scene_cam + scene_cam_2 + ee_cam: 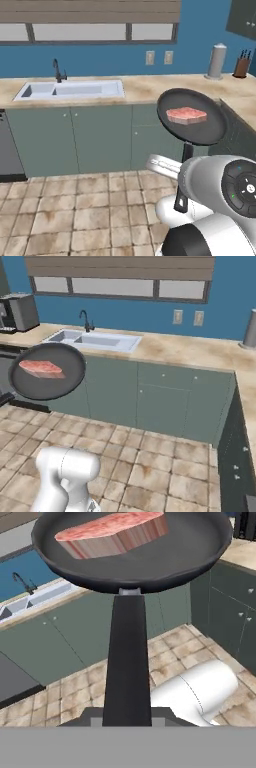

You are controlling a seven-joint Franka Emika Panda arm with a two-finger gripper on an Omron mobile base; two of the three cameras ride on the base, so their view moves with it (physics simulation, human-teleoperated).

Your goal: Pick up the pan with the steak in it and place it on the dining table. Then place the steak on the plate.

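Note:
The black pan (192,116) hangs tilted in the air above the tiled floor, in front of the grey-green cabinets. The pinkish steak (186,115) lies flat near its middle. My gripper (127,718) is shut on the pan's long handle (128,657), close to its end. In the right base view the pan (47,376) floats at the left with the steak (42,368) inside. In the hand view the pan (150,559) and the steak (112,533) are seen from just behind the handle. The dining table and the plate are out of view.
A beige counter (145,87) with a sink (70,90) and faucet (58,71) runs along the blue wall. A grey canister (216,62) and a knife block (241,65) stand at its right end. A dark appliance (22,312) sits on the counter.

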